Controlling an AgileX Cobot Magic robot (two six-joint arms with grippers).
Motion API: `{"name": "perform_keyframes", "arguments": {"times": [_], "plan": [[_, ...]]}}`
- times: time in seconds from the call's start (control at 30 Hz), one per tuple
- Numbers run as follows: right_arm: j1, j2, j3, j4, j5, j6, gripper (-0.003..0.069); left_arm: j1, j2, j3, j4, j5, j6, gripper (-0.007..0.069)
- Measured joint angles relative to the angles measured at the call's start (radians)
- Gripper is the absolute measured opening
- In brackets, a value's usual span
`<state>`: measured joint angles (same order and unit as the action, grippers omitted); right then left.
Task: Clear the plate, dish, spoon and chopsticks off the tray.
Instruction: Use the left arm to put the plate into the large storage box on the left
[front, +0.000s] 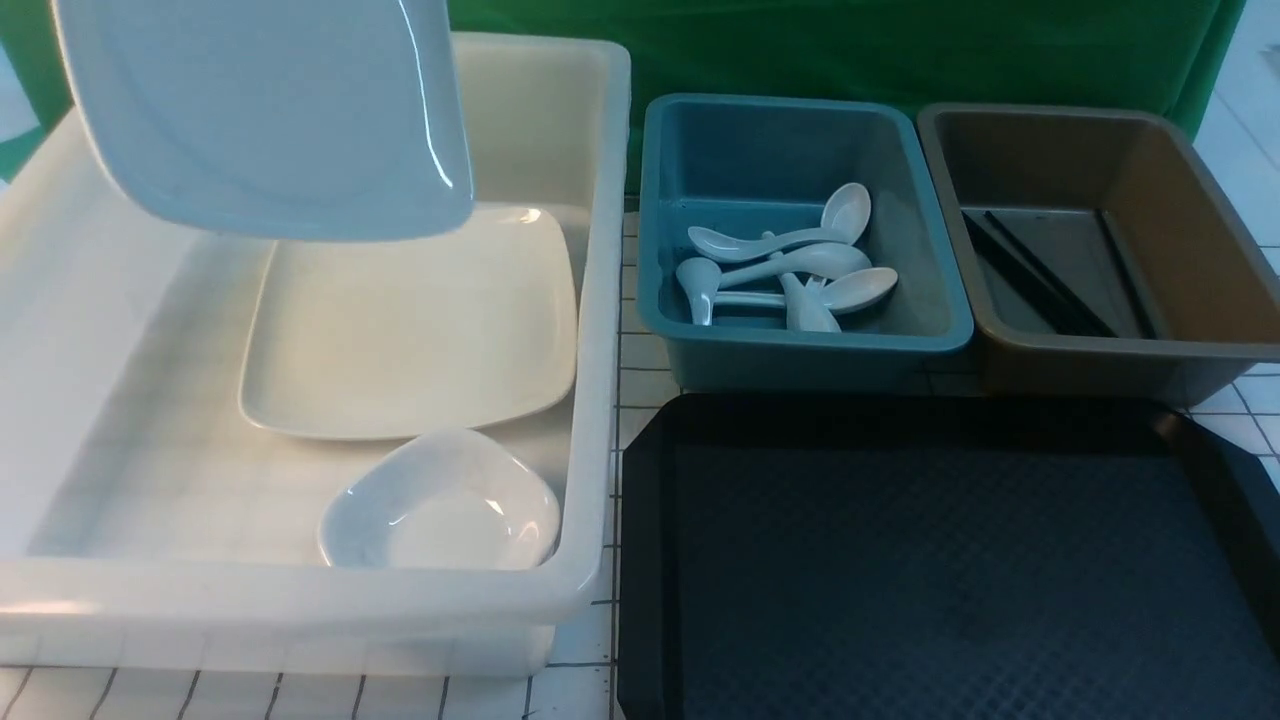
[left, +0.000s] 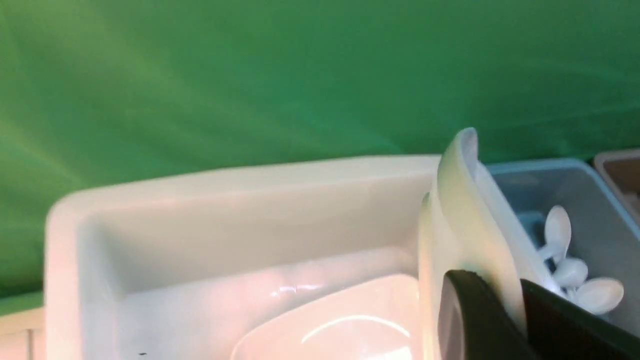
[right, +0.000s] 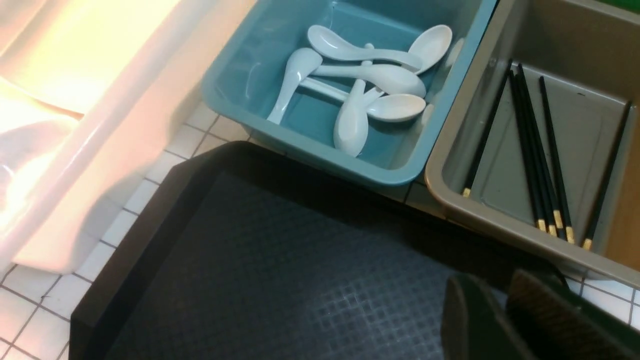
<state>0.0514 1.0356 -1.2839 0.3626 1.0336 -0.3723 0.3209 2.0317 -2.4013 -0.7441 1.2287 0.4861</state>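
Observation:
A large white square plate (front: 270, 110) hangs tilted above the white bin (front: 600, 300). My left gripper (left: 495, 282) is shut on the rim of this plate (left: 460, 210). The black tray (front: 940, 560) lies bare at the front right. My right gripper (right: 495, 285) hovers over the tray's (right: 280, 260) far right corner, its jaws a narrow gap apart with nothing between them. A small white dish (front: 440, 505) sits in the white bin's near corner. Several white spoons (front: 790, 265) lie in the teal bin, and black chopsticks (front: 1040, 275) lie in the brown bin.
A second white plate (front: 410, 320) lies flat in the white bin, under the held one. The teal bin (front: 660, 250) and the brown bin (front: 1200, 250) stand side by side behind the tray. White tiled tabletop (front: 640, 380) shows between them.

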Motion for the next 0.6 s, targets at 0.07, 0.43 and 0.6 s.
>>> {"name": "perform_keyframes", "arguments": {"times": [0.07, 0.43, 0.6], "plan": [[0.000, 0.000, 0.000, 0.004, 0.000, 0.000, 0.0155, -0.005, 0.046, 0.000, -0.028, 0.005, 0.018, -0.0008], [0.000, 0.000, 0.000, 0.015, -0.001, 0.005, 0.0146, -0.010, 0.237, 0.000, -0.077, 0.005, 0.053, -0.0008], [0.000, 0.000, 0.000, 0.015, -0.005, 0.007, 0.0146, -0.010, 0.269, 0.000, -0.101, 0.000, 0.055, -0.0008]]}}
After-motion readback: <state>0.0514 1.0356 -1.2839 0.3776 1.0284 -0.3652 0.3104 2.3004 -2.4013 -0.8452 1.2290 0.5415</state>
